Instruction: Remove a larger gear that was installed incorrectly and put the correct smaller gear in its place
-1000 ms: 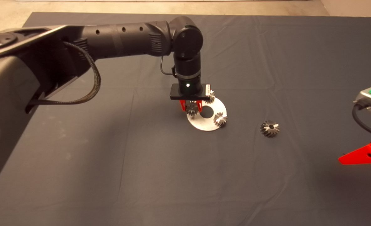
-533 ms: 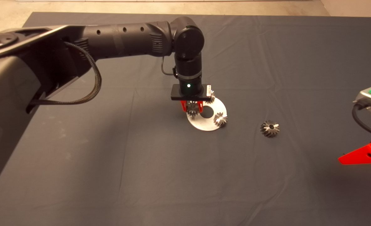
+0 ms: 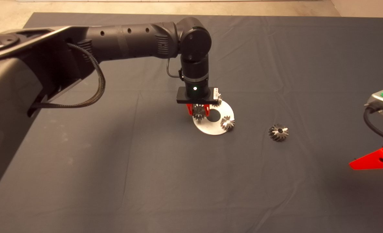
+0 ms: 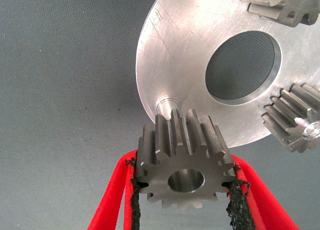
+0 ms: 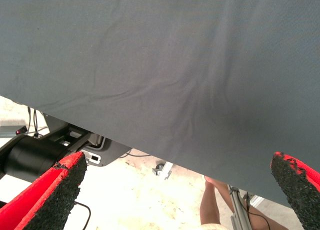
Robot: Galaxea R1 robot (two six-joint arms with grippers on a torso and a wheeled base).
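Note:
My left gripper (image 3: 198, 111) points straight down over the near-left part of the round silver plate (image 3: 211, 130). It is shut on the smaller gear (image 4: 184, 171), a bright straight-toothed gear held by its sides between the black pads (image 4: 234, 202). The gear hangs just beside and above a bare peg (image 4: 167, 103) on the plate (image 4: 170, 49). The larger gear (image 3: 278, 132), dark with slanted teeth, lies on the mat to the right of the plate. Parked at the lower right edge, my right gripper (image 3: 374, 160) is open, holding nothing.
Two more small silver gears sit on the plate, one at its near right (image 3: 227, 123) and one at its far side (image 3: 217, 99), half hidden by the wrist. The plate has a large centre hole (image 4: 243, 67). A person's leg (image 5: 210, 202) shows past the mat's edge.
The left gripper with the smaller gear has crept very slightly to the right over the plate. Nothing else has moved.

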